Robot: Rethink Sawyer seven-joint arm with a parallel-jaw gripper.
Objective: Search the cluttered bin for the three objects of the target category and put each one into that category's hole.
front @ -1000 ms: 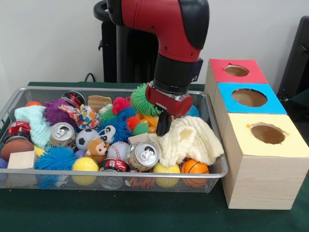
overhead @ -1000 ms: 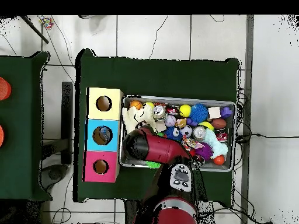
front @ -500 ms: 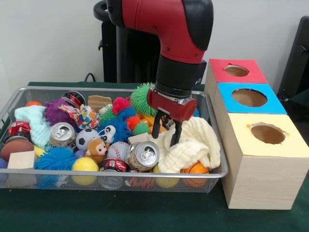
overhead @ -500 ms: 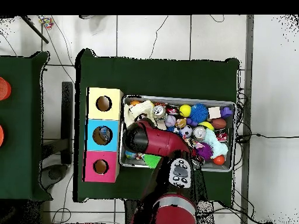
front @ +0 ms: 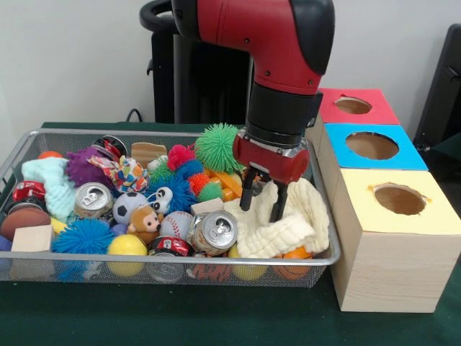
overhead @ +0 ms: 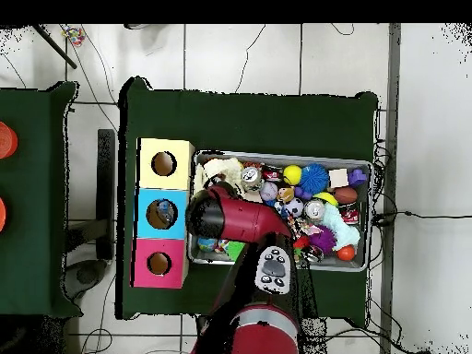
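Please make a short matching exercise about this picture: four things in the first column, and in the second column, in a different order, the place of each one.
1. gripper
2. soda can
3. wooden block
4. yellow box

a. front left corner of the bin
b. beside the bin, outside it
c. over the cream cloth
d. left part of the bin, near the soccer ball

Pairs: 1-c, 2-d, 3-a, 4-b

Bin (front: pixel 43 256) left of three boxes (front: pixel 392 238), cloth (front: pixel 288 220) inside at box end
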